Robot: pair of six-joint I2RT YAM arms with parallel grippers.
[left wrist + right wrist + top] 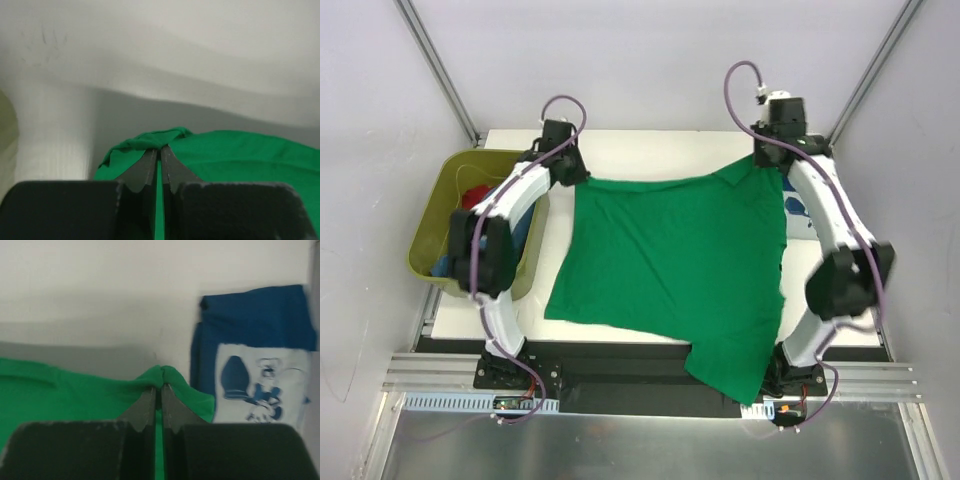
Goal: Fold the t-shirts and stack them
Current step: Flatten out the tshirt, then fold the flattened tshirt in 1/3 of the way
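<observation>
A bright green t-shirt (675,265) lies spread over the white table, its near right part hanging over the front edge. My left gripper (572,175) is shut on the shirt's far left corner; in the left wrist view the green cloth (150,142) bunches between the pinched fingertips. At the far right corner my right gripper (763,160) is likewise shut on the shirt, with a fold of green cloth (162,375) caught at its tips. A folded navy t-shirt (250,335) with a white cartoon print lies just right of that gripper, mostly hidden by the right arm in the top view.
An olive-green tub (425,245) stands at the table's left edge with red (472,195) and blue (442,266) cloth inside. The left arm reaches over the tub's right rim. Grey walls close in behind and beside the table (650,150).
</observation>
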